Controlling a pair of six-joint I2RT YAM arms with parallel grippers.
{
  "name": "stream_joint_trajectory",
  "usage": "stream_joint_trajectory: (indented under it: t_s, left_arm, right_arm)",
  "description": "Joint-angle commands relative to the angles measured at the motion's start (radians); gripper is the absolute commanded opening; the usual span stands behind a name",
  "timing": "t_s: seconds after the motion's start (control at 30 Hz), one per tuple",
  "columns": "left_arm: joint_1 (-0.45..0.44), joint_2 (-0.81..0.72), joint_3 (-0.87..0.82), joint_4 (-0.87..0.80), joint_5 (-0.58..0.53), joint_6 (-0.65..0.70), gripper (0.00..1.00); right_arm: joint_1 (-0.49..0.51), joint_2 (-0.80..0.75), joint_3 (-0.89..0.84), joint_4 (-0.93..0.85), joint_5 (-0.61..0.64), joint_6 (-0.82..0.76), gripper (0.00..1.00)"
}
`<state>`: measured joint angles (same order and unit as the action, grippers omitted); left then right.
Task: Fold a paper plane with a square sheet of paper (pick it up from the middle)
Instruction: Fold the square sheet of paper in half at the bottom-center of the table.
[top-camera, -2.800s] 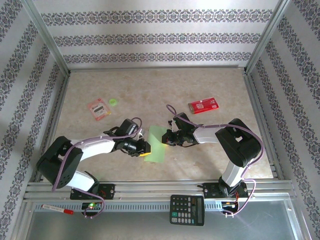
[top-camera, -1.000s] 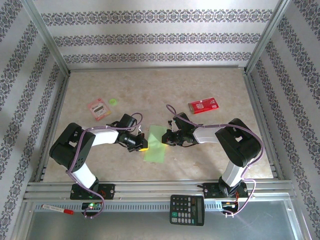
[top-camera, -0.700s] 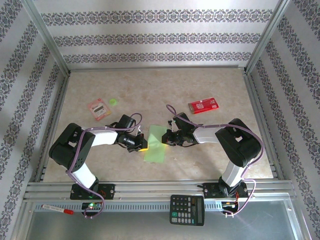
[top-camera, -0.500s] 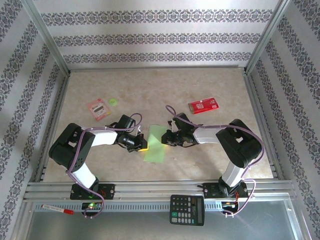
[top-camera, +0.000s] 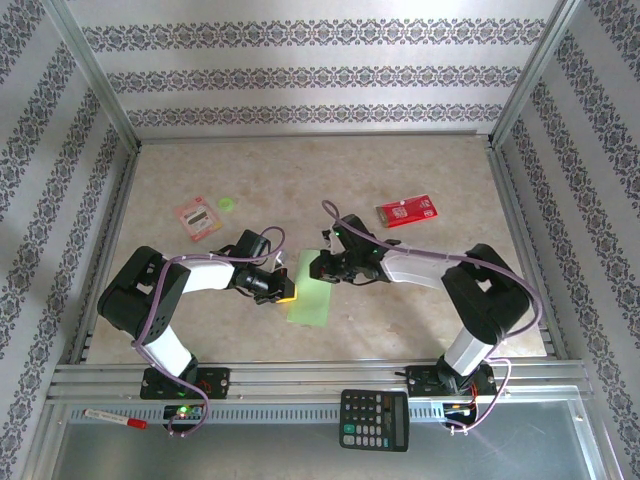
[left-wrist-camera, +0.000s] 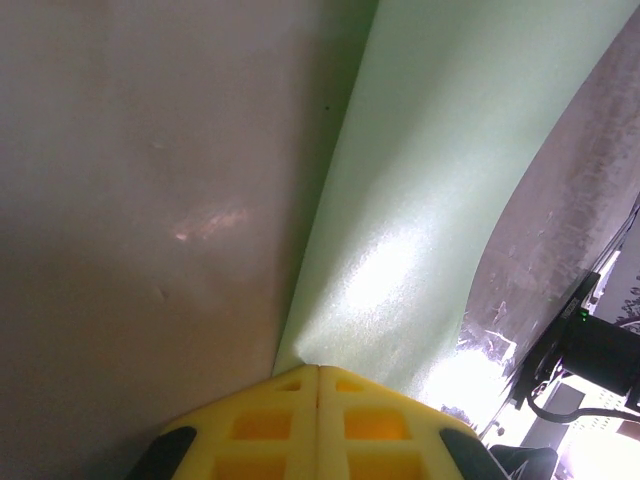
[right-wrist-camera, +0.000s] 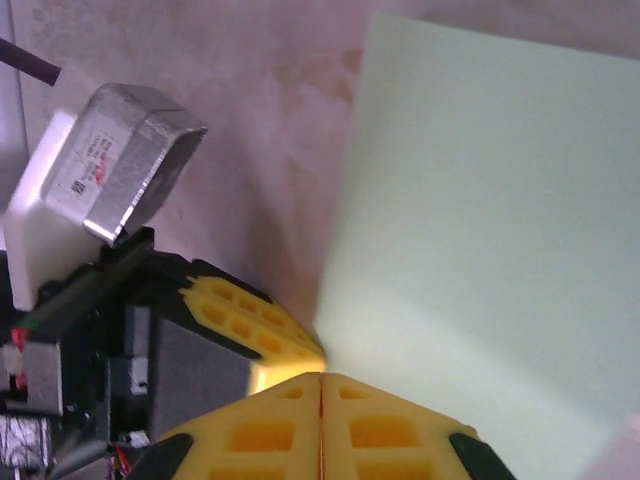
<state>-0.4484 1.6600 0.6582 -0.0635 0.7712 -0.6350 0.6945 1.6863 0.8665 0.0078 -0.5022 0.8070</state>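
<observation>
The square sheet of paper (top-camera: 312, 296) lies on the table between the arms as a narrow, folded light-green strip. My left gripper (top-camera: 290, 294) is at its left edge, shut. In the left wrist view the paper (left-wrist-camera: 440, 150) runs straight out from the closed yellow tips of the left gripper (left-wrist-camera: 317, 368), pinched there. My right gripper (top-camera: 316, 268) is shut too, reaching over the strip's upper part. In the right wrist view the right gripper (right-wrist-camera: 321, 376) has its closed tips above the paper (right-wrist-camera: 500, 200), beside the left gripper's yellow fingers (right-wrist-camera: 250, 320).
A red-and-white packet (top-camera: 406, 211) lies at the back right. A pink packet (top-camera: 197, 216) and a tiny green disc (top-camera: 226, 205) lie at the back left. A calculator (top-camera: 374, 419) and a red pen (top-camera: 115, 417) rest on the near metal shelf.
My right gripper has risen off the paper and shifted slightly left, toward the left gripper. The left gripper stayed at the paper's left edge.
</observation>
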Motion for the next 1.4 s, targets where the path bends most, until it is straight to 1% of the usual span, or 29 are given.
stream_joint_trajectory:
  t_s: [0.0,0.3,0.57,0.73,1.37]
  left_arm:
    - [0.013,0.03,-0.043,-0.103,-0.064,0.021,0.0]
    - [0.012,0.035,-0.037,-0.111,-0.067,0.024,0.0]
    - [0.012,0.037,-0.041,-0.116,-0.074,0.032,0.0]
    - [0.012,0.053,-0.054,-0.12,-0.085,0.04,0.0]
    - [0.011,0.071,-0.08,-0.15,-0.121,0.073,0.0]
  right_arm:
    - [0.023,0.072,0.054,0.029,-0.028,0.027,0.04]
    - [0.059,0.203,0.152,0.044,-0.042,0.035,0.02]
    - [0.059,0.296,0.204,0.012,-0.012,0.02,0.01]
    - [0.026,0.342,0.227,-0.018,0.007,-0.001,0.0]
    - [-0.109,0.418,0.38,-0.11,0.037,-0.036,0.0]
